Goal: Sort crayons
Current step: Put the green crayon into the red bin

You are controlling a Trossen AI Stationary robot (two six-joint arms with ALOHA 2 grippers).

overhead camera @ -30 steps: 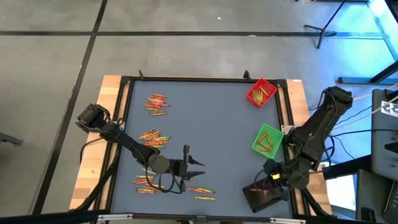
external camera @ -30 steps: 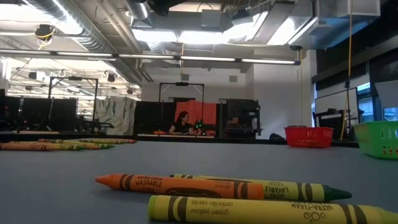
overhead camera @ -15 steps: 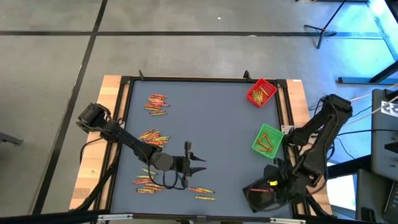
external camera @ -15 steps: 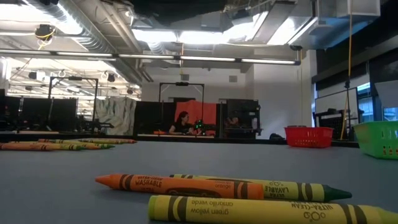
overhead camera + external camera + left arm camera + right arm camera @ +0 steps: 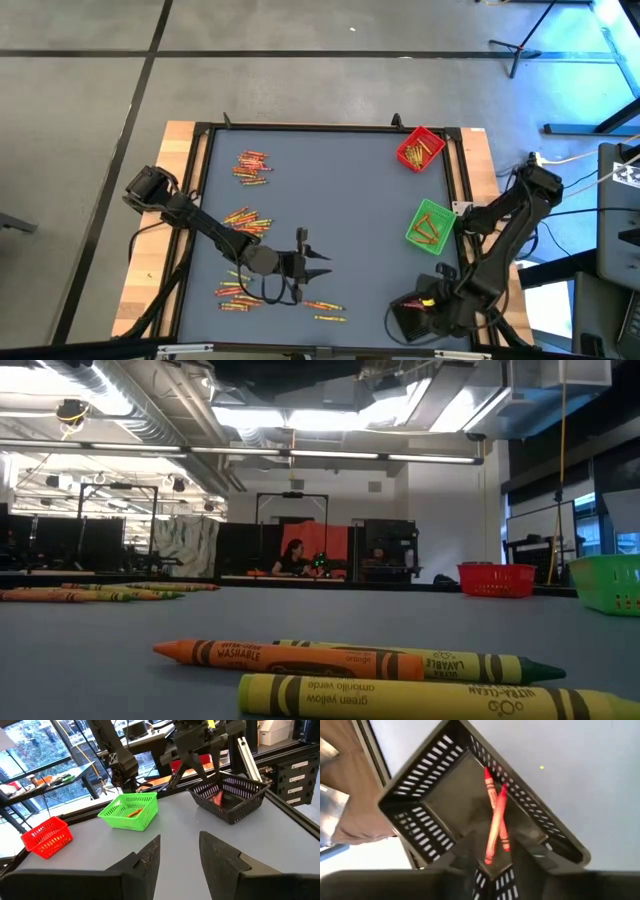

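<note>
Directly under your right hand (image 5: 492,870), two red crayons (image 5: 494,817) now lie crossed in the black basket (image 5: 420,815); its fingers have just parted, dropping one. Your left hand (image 5: 177,857) waits open, loose crayons (image 5: 245,218) beside it on the tabletop (image 5: 340,200).

from overhead i get even, soft light on the counter (image 5: 330,200), with a bluish cast at the far right edge. at counter height the ceiling lights (image 5: 300,410) glare white and the nearest crayons (image 5: 300,657) look slightly soft. my left wrist feed has bright daylight through the windows (image 5: 45,750). the black basket (image 5: 435,815) sits in shade.
</note>
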